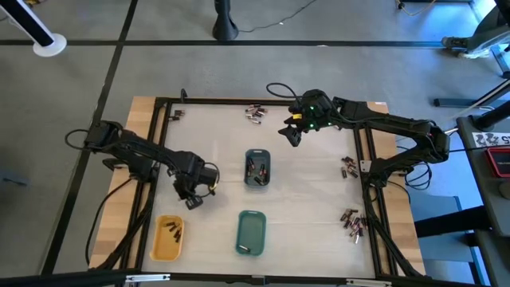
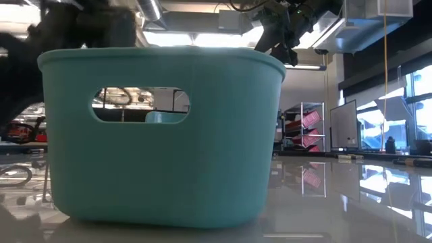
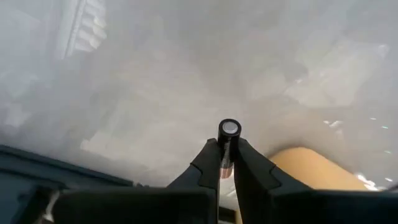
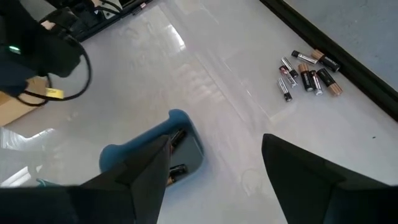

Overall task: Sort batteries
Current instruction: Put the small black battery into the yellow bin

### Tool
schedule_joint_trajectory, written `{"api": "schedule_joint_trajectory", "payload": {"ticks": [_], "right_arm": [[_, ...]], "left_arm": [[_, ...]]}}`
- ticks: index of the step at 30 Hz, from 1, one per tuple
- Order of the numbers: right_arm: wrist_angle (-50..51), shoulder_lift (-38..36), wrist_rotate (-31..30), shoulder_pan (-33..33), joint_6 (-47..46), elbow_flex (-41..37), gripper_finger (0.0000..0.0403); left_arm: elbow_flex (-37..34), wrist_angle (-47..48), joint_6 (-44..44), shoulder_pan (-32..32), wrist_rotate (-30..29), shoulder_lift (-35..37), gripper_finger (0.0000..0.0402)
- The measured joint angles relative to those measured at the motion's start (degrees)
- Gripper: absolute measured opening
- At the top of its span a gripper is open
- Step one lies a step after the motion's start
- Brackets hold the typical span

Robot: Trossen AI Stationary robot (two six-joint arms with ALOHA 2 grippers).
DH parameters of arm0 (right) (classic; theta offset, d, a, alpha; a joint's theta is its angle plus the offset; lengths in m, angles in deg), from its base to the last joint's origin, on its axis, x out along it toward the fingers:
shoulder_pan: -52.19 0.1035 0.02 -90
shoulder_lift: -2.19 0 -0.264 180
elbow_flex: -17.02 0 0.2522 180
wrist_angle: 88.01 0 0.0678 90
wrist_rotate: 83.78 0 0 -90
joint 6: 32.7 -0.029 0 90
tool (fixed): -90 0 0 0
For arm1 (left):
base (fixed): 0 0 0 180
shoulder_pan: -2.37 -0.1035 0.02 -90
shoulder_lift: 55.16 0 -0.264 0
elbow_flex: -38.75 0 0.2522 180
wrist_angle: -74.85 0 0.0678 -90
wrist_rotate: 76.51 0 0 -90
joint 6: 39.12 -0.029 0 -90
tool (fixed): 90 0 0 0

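Left hand (image 1: 191, 201) just left of grey-blue tray (image 1: 256, 168), above yellow tray (image 1: 168, 237); right hand (image 1: 290, 134) beyond it; green tray (image 1: 251, 233) below.

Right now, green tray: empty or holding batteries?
Holding one battery. From above, the green tray shows a battery near its bottom end, while dark batteries lie in the grey-blue tray and the yellow tray.

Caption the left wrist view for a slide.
Left gripper shut on a small silver-capped cylindrical battery, above the glossy white table beside the yellow oblong tray.
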Motion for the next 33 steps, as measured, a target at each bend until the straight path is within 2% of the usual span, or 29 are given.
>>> {"api": "schedule_joint_trajectory", "payload": {"ticks": [6,11,17,21,28,33], "right_arm": [[0.01,0.0,0.0,0.0,0.9,0.0,0.0254],[0.15,0.0,0.02,-0.01,1.25,0.0,0.0254],[0.09,0.0,0.02,-0.01,2.27,0.0,0.0254],[-0.36,0.0,0.02,-0.01,2.76,0.0,0.0254],[-3.19,0.0,0.02,-0.01,3.81,0.0,0.0254],[-4.51,0.0,0.02,-0.01,3.81,0.0,0.0254]], "left_arm": [[8.34,7.85,2.78,3.15,-0.12,0.11,0.0018],[11.6,9.86,9.03,9.98,2.95,0.2,0.0016],[11.58,5.77,19.03,18.92,7.21,0.2,0.0021],[11.57,0.53,24.79,22.98,7.78,0.2,0.0017],[6.67,-9.68,33.09,27.03,9.75,0.09,0.0024],[3.12,-11.45,35.19,29.03,9.18,0.09,0.0021]]}}
